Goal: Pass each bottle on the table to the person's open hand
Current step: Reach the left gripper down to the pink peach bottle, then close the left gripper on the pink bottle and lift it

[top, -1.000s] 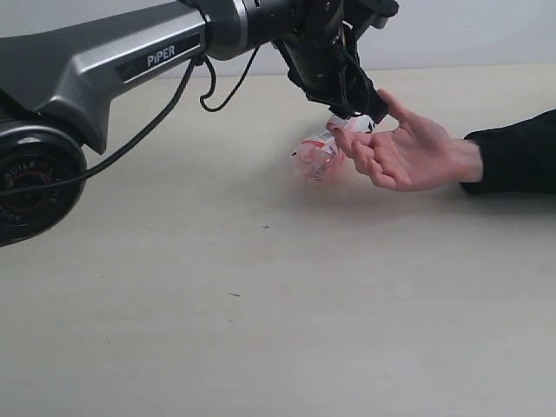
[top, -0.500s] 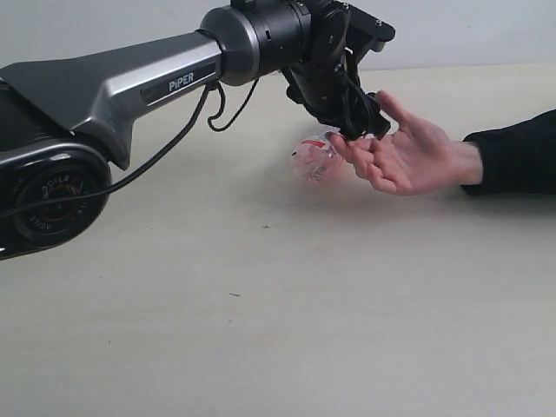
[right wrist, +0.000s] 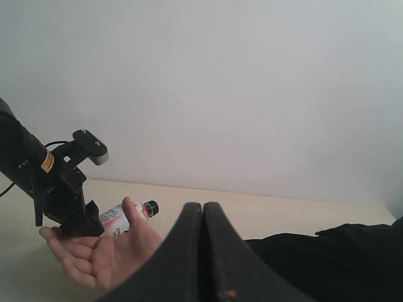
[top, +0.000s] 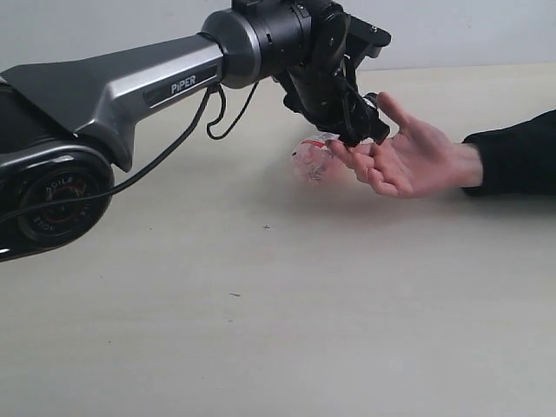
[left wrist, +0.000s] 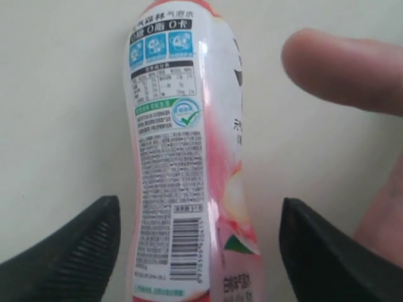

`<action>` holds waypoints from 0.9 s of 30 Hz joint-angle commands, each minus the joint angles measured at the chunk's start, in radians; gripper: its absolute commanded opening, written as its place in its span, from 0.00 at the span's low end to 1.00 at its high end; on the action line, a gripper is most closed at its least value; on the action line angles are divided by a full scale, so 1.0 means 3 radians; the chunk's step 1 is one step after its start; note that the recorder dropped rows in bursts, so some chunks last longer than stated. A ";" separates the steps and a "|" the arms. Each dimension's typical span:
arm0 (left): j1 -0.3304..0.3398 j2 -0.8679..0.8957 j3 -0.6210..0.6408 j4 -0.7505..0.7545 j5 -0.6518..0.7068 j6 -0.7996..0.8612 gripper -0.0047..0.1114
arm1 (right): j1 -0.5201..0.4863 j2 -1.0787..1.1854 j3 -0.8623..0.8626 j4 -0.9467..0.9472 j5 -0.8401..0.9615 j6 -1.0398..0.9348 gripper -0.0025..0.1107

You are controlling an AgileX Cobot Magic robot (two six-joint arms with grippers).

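One bottle (top: 311,162), clear with a pink and white label, lies tilted beside the fingertips of the person's open hand (top: 408,161); whether it rests on them I cannot tell. Its black cap shows behind the thumb in the right wrist view, on the bottle (right wrist: 126,216). My left gripper (top: 360,130) is over it and open. In the left wrist view both fingers (left wrist: 66,258) stand clear of the bottle (left wrist: 182,157), with a gap on each side. My right gripper (right wrist: 203,211) is shut and empty, off to the side of the hand (right wrist: 107,251). The white-capped bottles are out of view.
The person's black sleeve (top: 517,152) lies on the table (top: 261,304) at the right. My left arm (top: 130,82) stretches from the left edge across the back. A fingertip (left wrist: 346,72) sits close beside the bottle. A pale wall (right wrist: 220,82) stands behind the table.
My left arm has moved down, bringing the gripper a little lower toward the palm. More of the bottle's upper part is now hidden behind the gripper and fingers. The hand stays put.
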 commanded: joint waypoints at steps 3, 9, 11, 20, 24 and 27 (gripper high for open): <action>-0.0001 0.0121 -0.0025 -0.0016 0.0030 -0.0035 0.63 | 0.0011 -0.0009 0.0022 0.0002 -0.0009 0.0002 0.02; -0.0001 0.0127 -0.0025 -0.0016 0.0041 -0.0035 0.63 | 0.0011 -0.0009 0.0022 0.0002 -0.0009 0.0002 0.02; -0.0001 0.0127 -0.0025 -0.0016 0.0110 0.0004 0.63 | 0.0011 -0.0009 0.0022 0.0002 -0.0009 0.0002 0.02; -0.0001 0.0013 -0.0086 0.0014 0.0240 0.0060 0.07 | 0.0011 -0.0009 0.0022 0.0002 -0.0009 0.0002 0.02; -0.0001 -0.0061 -0.0120 0.0014 0.0369 0.0044 0.07 | 0.0011 -0.0009 0.0022 0.0002 -0.0009 0.0002 0.02; -0.0001 -0.0061 -0.0120 0.0014 0.0448 0.0051 0.07 | 0.0011 -0.0009 0.0022 0.0002 -0.0009 0.0002 0.02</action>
